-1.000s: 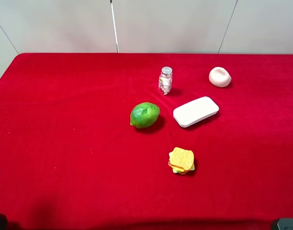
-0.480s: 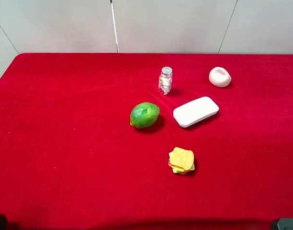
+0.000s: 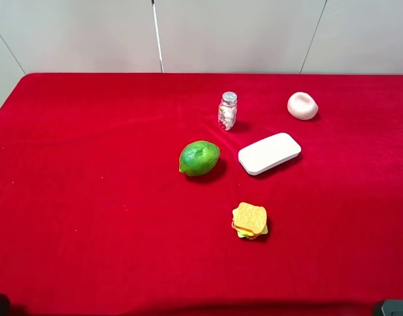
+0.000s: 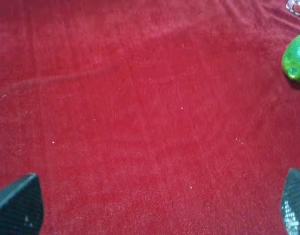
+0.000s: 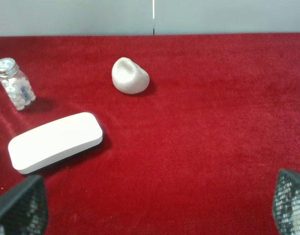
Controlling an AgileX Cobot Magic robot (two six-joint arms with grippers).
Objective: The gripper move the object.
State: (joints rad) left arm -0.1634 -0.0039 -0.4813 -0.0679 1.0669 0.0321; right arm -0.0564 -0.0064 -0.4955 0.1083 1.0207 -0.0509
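The toy sandwich [image 3: 249,220], stacked orange-yellow square slices with green and red layers, lies on the red cloth [image 3: 89,164] in front of the middle, right of centre. It shows in neither wrist view. My left gripper [image 4: 150,210] is open and empty over bare cloth, its dark fingertips [image 4: 17,205] far apart, with the lime to one side. My right gripper [image 5: 155,205] is open and empty, its fingertips [image 5: 20,205] far apart, short of the white block. Both stand at the table's near edge, well away from the sandwich.
A green lime [image 3: 199,158] [image 4: 296,58] lies mid-table. A white rounded block [image 3: 269,153] [image 5: 55,142] lies to its right. A small pill bottle [image 3: 227,110] [image 5: 13,90] and a pale lump [image 3: 302,105] [image 5: 130,76] stand farther back. Dark arm parts [image 3: 392,307] show at the near corners.
A dark bit of the left arm at the left edge one second ago is gone from the exterior view. Nothing on the table has moved.
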